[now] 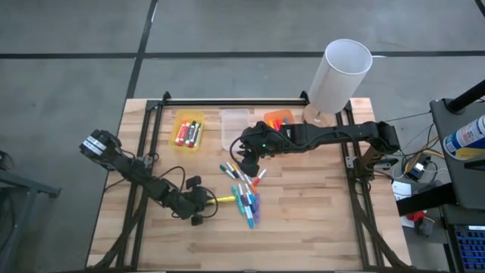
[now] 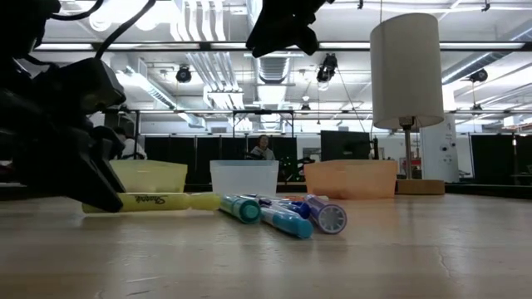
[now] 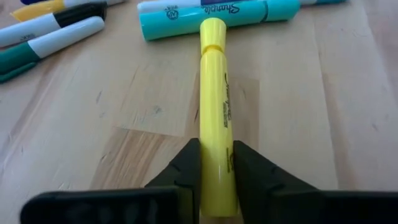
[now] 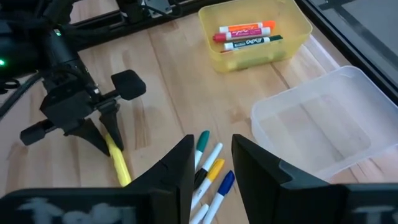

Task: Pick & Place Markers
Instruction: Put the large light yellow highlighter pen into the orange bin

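A loose pile of markers [image 1: 246,193] lies on the wooden table, with teal and purple ones nearest in the low view [image 2: 278,218]. My left gripper [image 1: 206,202] is at the pile's left side, shut on a yellow highlighter [image 3: 216,106]. The highlighter's far end touches a teal marker [image 3: 217,12]. My right gripper [image 1: 248,163] hangs open, well above the table [image 2: 283,29], over the pile's far end. Green, yellow and blue-tipped white markers [image 4: 208,168] show below its fingers. My left gripper pinches the yellow highlighter between its two fingers [image 3: 186,168] at the barrel's near end [image 3: 217,180]. It comes from the table's left, slanting down, with the pen pointing straight out along the fingers. The highlighter lies level on the table [image 2: 158,202].
Three small bins stand in a row at the far side: a yellow bin [image 1: 188,130] holding a few markers, a clear bin [image 1: 235,125] and an orange bin [image 1: 279,119]. A tall white lamp [image 1: 339,72] stands at the far right. Bare wood lies toward the near edge.
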Motion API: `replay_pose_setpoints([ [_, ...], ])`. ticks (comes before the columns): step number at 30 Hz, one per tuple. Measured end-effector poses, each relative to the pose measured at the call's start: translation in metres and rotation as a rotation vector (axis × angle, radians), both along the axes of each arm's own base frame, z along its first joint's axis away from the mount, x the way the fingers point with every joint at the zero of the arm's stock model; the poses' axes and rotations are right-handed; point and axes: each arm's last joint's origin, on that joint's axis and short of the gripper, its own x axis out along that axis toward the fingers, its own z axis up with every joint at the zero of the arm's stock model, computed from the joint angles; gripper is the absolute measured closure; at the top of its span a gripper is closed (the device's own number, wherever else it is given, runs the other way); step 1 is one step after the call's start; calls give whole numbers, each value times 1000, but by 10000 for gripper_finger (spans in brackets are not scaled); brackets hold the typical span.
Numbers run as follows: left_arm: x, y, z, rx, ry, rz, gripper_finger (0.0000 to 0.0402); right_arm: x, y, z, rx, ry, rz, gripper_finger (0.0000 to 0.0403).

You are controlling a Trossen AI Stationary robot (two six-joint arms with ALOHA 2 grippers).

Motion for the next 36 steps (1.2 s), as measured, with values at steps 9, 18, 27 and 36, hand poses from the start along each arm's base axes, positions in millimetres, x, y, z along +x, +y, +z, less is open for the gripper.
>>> replay_pose_setpoints([
  [9,1,1,14,18,-67,15,337,-13,5,4,53,58,-3,314],
  [18,-4,5,47,33,-195,-11,337,-39,18,9,58,189,22,334],
  [27,-17,13,88,41,-352,-59,337,-41,37,-22,86,262,32,302],
  [36,-34,25,116,47,-459,-44,337,-8,49,-73,278,179,174,199],
])
